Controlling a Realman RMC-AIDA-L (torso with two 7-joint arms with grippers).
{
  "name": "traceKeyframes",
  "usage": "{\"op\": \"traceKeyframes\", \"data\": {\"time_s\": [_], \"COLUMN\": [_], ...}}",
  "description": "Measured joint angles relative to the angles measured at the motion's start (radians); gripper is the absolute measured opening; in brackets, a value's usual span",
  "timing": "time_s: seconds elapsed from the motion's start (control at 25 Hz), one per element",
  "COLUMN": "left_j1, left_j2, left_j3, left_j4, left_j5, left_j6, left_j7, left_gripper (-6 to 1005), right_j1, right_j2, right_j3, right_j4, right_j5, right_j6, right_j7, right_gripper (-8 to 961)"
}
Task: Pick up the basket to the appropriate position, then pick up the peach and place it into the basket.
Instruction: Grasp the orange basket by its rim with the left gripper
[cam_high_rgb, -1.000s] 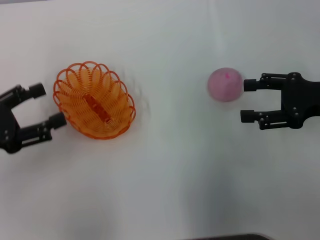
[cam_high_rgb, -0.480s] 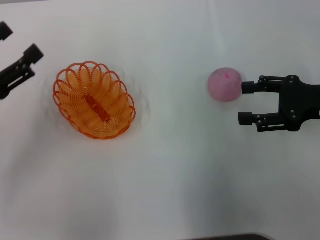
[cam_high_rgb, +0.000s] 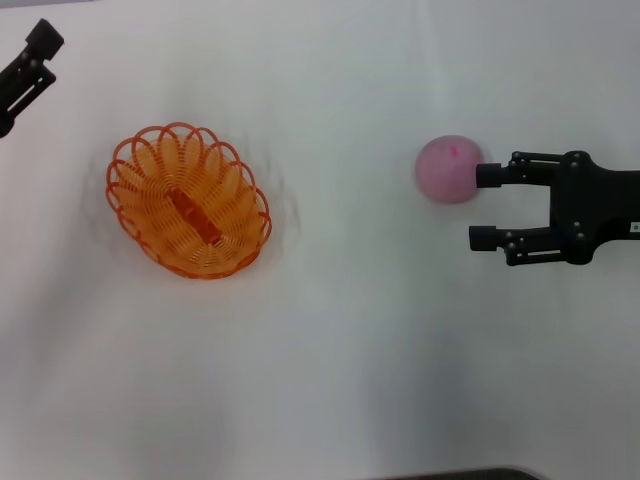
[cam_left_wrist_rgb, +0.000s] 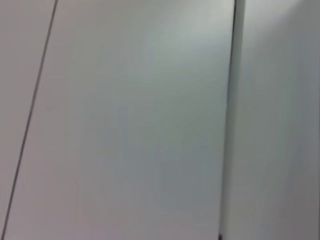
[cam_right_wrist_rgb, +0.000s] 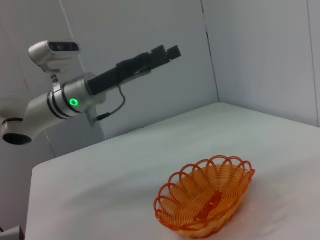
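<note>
While basket (cam_high_rgb: 188, 214) holds nothing, right end effector (cam_high_rgb: 479, 207) released beside peach (cam_high_rgb: 449, 170), left unclear.

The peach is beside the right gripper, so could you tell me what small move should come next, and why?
Probably shift the right gripper sideways to centre the peach between its open fingers. Only one fingertip is above the fruit's edge; the other is well off it. The basket sits empty, and the left gripper is raised away.
</note>
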Motion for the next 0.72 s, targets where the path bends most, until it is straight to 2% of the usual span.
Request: {"op": "traceKeyframes", "data": {"time_s": [0.4,0.72], "left_j1": [-0.015,-0.025], "left_j2": [-0.001,0.001], "left_j3": [0.003,0.045], "left_j4": [-0.022,-0.005], "left_j5": [-0.035,-0.029], "left_j6": [-0.053,-0.126], "left_j7": [0.019,0.0], "left_gripper": [934,933], "right_j1": [0.004,0.007], "right_j2": [0.003,0.006], "right_j3": [-0.002,-0.005], "right_j4": [-0.001,-0.001], "right_j5": [0.0,0.0], "right_j6": [0.0,0.005], "right_j7": [-0.003,-0.005], "right_gripper": [851,851]}}
